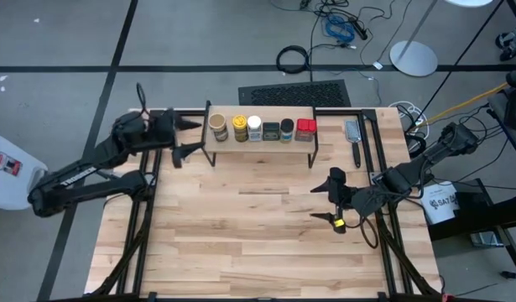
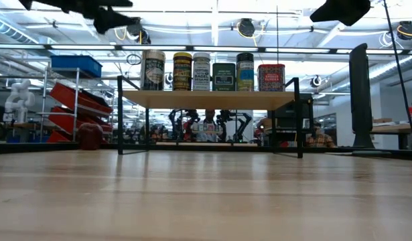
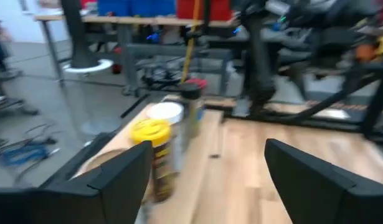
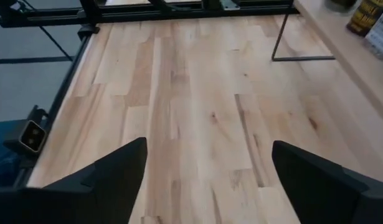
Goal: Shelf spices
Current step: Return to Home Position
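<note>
The shelf stands at the table's far side on thin black legs. Six spices stand upright in a row on its plank top: tan-topped, yellow-topped, white-capped, two dark ones and a red tin. My left gripper hovers open just left of the shelf's left end and points along the row. My right gripper hangs open over bare table to the near right of the shelf, with nothing between its fingers.
A long-handled tool lies on the table right of the shelf. A small dark-red round object sits at the far left in the low view. Black frame rails run along both table sides. Bare wood stretches across the near half.
</note>
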